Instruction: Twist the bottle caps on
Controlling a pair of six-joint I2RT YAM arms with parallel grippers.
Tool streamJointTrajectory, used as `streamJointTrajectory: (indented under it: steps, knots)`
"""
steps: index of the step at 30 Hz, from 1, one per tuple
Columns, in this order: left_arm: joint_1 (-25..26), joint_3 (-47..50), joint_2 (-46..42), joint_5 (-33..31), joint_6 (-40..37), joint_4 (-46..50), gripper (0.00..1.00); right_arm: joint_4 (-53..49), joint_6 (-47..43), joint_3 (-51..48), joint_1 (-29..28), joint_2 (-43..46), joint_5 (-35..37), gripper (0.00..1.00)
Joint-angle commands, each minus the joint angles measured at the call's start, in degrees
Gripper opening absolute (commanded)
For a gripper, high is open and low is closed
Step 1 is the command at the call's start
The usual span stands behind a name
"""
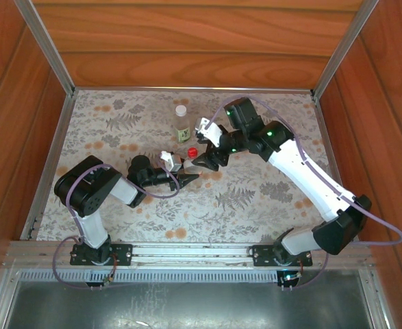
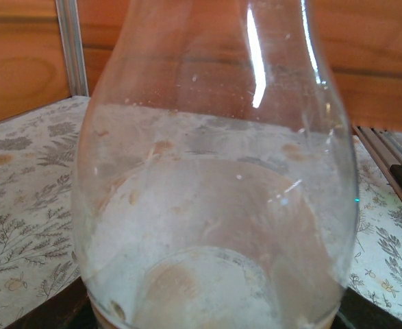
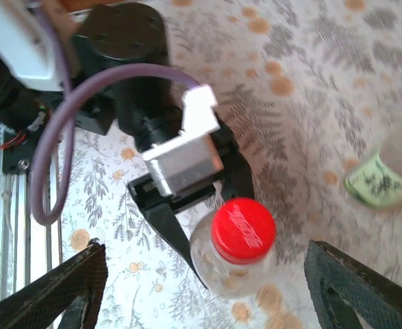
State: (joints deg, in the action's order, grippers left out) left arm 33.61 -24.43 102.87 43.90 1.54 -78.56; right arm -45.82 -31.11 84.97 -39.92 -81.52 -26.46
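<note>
Left end effector (image 1: pixel 187 173) clamps the shorter bottle (image 2: pixel 214 205), base hidden; right end effector (image 3: pixel 206 271) gapes.

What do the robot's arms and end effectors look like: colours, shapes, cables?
The left arm and right arm have white links, black rounded joints and looping purple cables. Green lights glow on the right. Each end effector has black tapered fingers.
</note>
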Motion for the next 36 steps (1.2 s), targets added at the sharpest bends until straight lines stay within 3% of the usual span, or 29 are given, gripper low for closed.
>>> streamJointTrajectory:
  steps: [1,6,16,36]
  knots:
    - [-1.0,2.5,3.2,0.8,0.4,12.2,0.55,-1.8,-13.4,3.4,1.4,-2.9,-8.0,0.76]
    - [-1.0,2.4,3.6,1.4,0.4,12.2,0.55,-10.2,-17.9,9.7,1.8,-8.6,-9.8,0.68]
    - [-1.0,2.4,3.6,1.9,0.2,12.2,0.55,-14.8,-19.4,15.1,2.8,-15.4,-10.5,0.61]
    - [-1.2,2.1,3.7,2.1,0.5,12.3,0.55,-17.0,-20.4,15.2,3.6,-17.6,-11.2,0.41]
